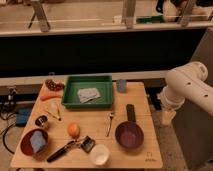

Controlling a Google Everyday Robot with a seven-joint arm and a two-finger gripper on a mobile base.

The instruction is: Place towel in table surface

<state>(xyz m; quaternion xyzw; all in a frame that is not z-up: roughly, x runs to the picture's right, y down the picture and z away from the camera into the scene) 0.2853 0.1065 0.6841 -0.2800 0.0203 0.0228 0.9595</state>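
Towel [88, 94]: in tray [71, 98], desk [143, 113] rear centre.
Cup [121, 86]: right of tray.
Fork [109, 123]: left of bowl [129, 135].
My claw [167, 116]: beyond desk's right edge.

A green tray [90, 77] sits at the back, a grey-blue cup [121, 86] just beside its right end. Left of the tray are a dark red cluster [54, 85] and a carrot [50, 96]. Nearer the front lie a fork [109, 123] and an orange [73, 130]. Front right is a purple bowl [129, 135] with a dark bar [130, 112] behind it. Along the front stand a white cup [99, 154], a black-handled tool [62, 150] and a brown bowl [25, 145] holding something blue [37, 141].
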